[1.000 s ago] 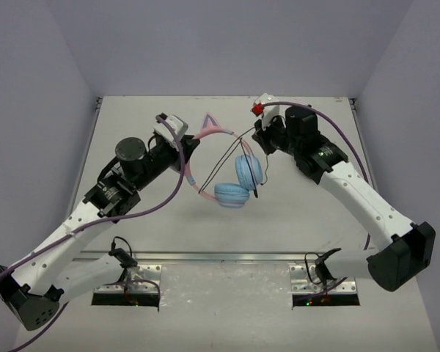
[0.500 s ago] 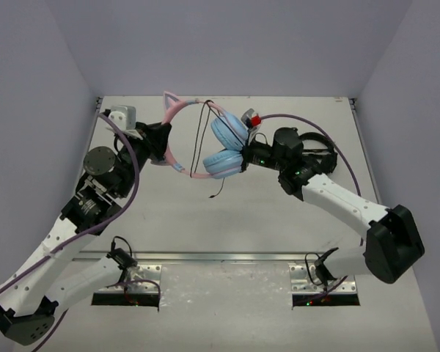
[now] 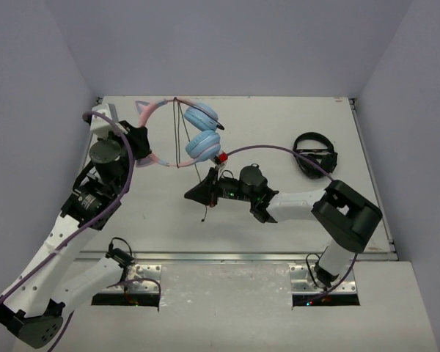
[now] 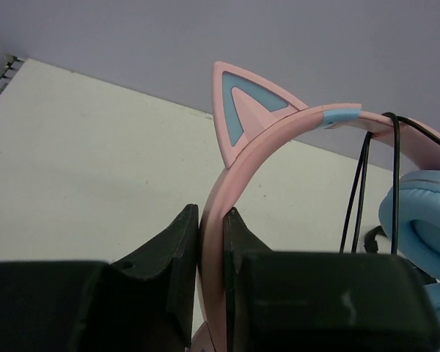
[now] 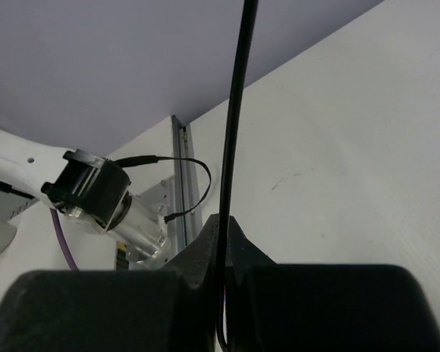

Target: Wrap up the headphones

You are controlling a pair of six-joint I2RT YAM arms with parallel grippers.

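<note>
Pink-banded headphones from above: held up over the far-left part of the desk. The left tool is clamped on the headband, and the blue cups hang to its right. A thin black cable drops from the band to the right tool, low near mid-desk. At far right lie the all-black headphones.

Left wrist: jaws pinched on the pink band below a cat ear. The cable is looped over the band.

Right wrist: jaws shut on the cable, which runs straight upward.

Pink cat-eared headphones aloft, black cable looped over headband.
</note>
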